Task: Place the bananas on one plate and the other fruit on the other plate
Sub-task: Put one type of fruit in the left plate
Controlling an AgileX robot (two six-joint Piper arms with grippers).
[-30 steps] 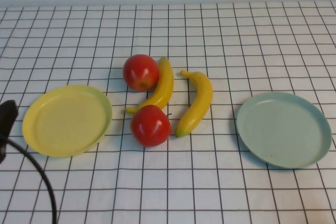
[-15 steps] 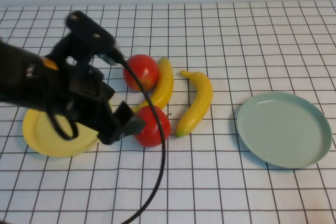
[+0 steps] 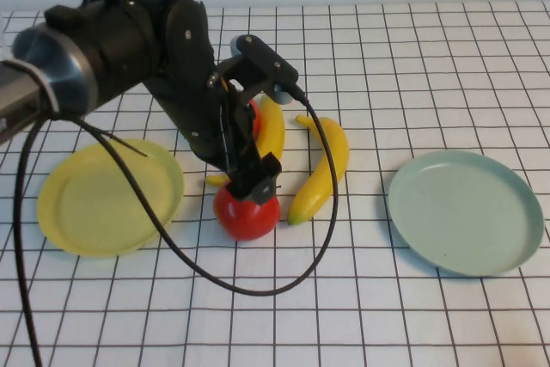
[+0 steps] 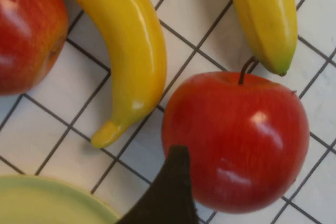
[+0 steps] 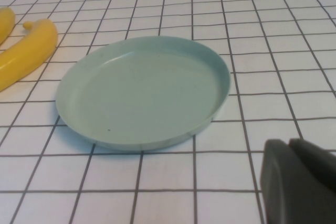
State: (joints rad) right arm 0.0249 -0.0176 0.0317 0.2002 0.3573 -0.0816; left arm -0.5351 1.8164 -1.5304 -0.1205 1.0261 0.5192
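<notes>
Here I see my left gripper (image 3: 254,185) directly over the nearer glossy red apple (image 3: 247,211), between the shallow yellow plastic plate (image 3: 110,198) and pale blue-green plate (image 3: 465,211); its jaws are open. Beyond lie two yellow toy bananas (image 3: 323,169) and the second apple. The right gripper (image 5: 296,182) hangs beside the blue-green plate.
</notes>
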